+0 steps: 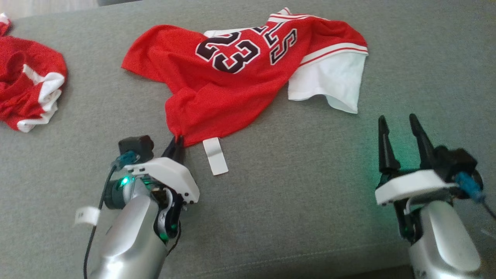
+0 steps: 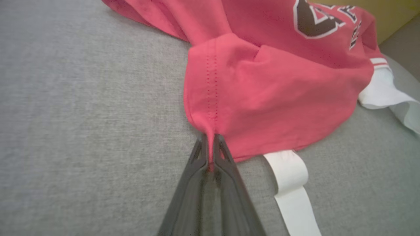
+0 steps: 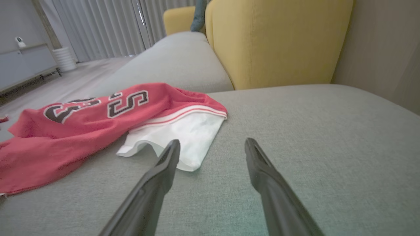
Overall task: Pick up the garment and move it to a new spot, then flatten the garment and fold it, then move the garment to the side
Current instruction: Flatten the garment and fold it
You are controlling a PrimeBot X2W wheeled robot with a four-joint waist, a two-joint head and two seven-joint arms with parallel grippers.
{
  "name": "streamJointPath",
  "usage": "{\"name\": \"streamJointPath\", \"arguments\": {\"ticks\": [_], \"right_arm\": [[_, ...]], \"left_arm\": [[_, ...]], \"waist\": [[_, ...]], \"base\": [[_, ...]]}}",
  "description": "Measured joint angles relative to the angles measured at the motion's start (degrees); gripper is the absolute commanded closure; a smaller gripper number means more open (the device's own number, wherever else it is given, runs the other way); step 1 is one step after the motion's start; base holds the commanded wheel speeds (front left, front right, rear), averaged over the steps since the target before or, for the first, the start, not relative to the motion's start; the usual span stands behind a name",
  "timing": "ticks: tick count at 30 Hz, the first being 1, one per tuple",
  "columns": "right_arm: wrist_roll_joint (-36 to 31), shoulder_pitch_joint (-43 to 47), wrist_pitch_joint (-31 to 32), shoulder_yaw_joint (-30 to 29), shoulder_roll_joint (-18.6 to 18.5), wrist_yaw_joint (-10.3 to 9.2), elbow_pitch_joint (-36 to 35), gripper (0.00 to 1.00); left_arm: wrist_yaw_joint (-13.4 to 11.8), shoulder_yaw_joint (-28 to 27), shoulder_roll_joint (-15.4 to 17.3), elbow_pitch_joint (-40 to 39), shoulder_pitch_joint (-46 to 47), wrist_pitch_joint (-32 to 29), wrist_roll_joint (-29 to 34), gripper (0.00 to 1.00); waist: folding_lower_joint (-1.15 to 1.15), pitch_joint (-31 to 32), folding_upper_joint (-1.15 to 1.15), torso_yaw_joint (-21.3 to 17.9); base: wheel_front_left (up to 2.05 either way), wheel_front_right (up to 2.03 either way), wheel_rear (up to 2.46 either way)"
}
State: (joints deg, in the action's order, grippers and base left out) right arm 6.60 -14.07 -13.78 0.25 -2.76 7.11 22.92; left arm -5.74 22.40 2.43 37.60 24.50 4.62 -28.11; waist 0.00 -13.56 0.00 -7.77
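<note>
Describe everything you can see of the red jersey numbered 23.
The jersey is red, thin knit-looking cloth with a black, white-edged "23" and letters, white striped trim and a white panel at one end. It lies crumpled and unfolded on the grey sofa. A white label sticks out from its near hem. The left hand is shut on a stitched corner of that hem.

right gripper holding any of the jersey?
No: in the head view the right gripper stands open over the bare grey cushion, clearly apart from the red jersey.
</note>
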Motion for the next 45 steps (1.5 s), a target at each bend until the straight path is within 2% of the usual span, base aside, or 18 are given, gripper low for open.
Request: {"name": "streamJointPath", "arguments": {"ticks": [6, 13, 20, 26, 27, 28, 29, 31, 38, 41, 44, 45], "right_arm": [[-1.4, -5.7, 3.3, -3.8, 0.0, 0.00, 6.0, 0.00], [-3.3, -9.6, 5.5, -6.0, 0.0, 0.00, 14.1, 0.00], [-5.4, -12.4, 5.6, -8.0, 0.0, 0.00, 21.6, 0.00], [-6.6, -16.3, 5.7, -7.3, -0.1, 0.00, 26.7, 0.00], [-6.6, -16.8, 5.9, -6.8, -0.2, 0.00, 27.4, 0.15], [-6.3, -17.2, 6.0, -6.4, -0.2, 0.00, 27.9, 0.49], [-5.8, -17.4, 6.0, -6.1, -0.3, 0.00, 28.3, 0.62], [-5.1, -17.6, 6.0, -5.2, -0.2, 0.00, 29.1, 1.00], [-0.2, -17.6, 2.7, -1.4, -0.2, 0.00, 30.0, 1.00], [2.5, -17.4, 0.5, 0.1, -0.2, 0.00, 26.5, 1.00], [3.6, -17.2, -0.1, 0.4, -0.2, 0.00, 20.1, 1.00], [3.6, -17.2, -0.1, 0.4, -0.2, 0.00, 20.1, 1.00]], "left_arm": [[-1.8, -2.2, 0.9, -5.4, -3.0, 3.6, -1.3, 1.00], [-3.2, -3.1, 2.3, -11.5, -5.8, 4.1, -1.3, 1.00], [-4.0, -3.0, 2.4, -14.4, -7.8, 4.0, -1.8, 1.00], [-4.4, -2.9, 2.4, -15.4, -7.8, 4.0, -1.8, 1.00], [-4.4, -2.9, 2.4, -15.5, -7.9, 4.0, -1.9, 1.00], [-4.5, -2.9, 2.4, -15.6, -7.9, 4.0, -1.9, 1.00], [-4.4, -2.8, 2.4, -15.7, -7.9, 4.0, -1.9, 1.00], [-4.4, -2.8, 2.5, -15.9, -7.9, 4.1, -2.1, 1.00], [-4.3, -2.9, 2.9, -17.2, -8.0, 5.1, -3.2, 1.00], [-4.3, -3.1, 3.1, -18.8, -8.1, 5.6, -3.3, 1.00], [-4.3, -3.3, 3.8, -21.9, -8.1, 6.2, -3.3, 1.00], [-4.3, -3.3, 3.8, -21.9, -8.1, 6.2, -3.3, 1.00]], "waist": [[0.00, -0.3, 0.00, 2.3], [0.00, -0.9, 0.00, 5.4], [0.00, -1.8, 0.00, 7.2], [0.00, -2.2, 0.00, 7.5], [0.00, -2.2, 0.00, 7.5], [0.00, -2.2, 0.00, 7.5], [0.00, -2.1, 0.00, 7.4], [0.00, -1.9, 0.00, 7.3], [0.00, 0.1, 0.00, 6.7], [0.00, 1.4, 0.00, 6.4], [0.00, 3.1, 0.00, 6.2], [0.00, 3.1, 0.00, 6.2]], "base": [[0.00, 0.00, 0.00], [0.00, 0.00, 0.00], [0.00, 0.00, 0.00], [0.00, 0.00, 0.00], [0.00, 0.00, 0.00], [0.00, 0.00, 0.00], [0.00, 0.00, 0.00], [0.00, 0.00, 0.00], [0.00, 0.00, 0.00], [0.00, 0.00, 0.00], [0.00, 0.00, 0.00], [0.00, 0.00, 0.00]]}}
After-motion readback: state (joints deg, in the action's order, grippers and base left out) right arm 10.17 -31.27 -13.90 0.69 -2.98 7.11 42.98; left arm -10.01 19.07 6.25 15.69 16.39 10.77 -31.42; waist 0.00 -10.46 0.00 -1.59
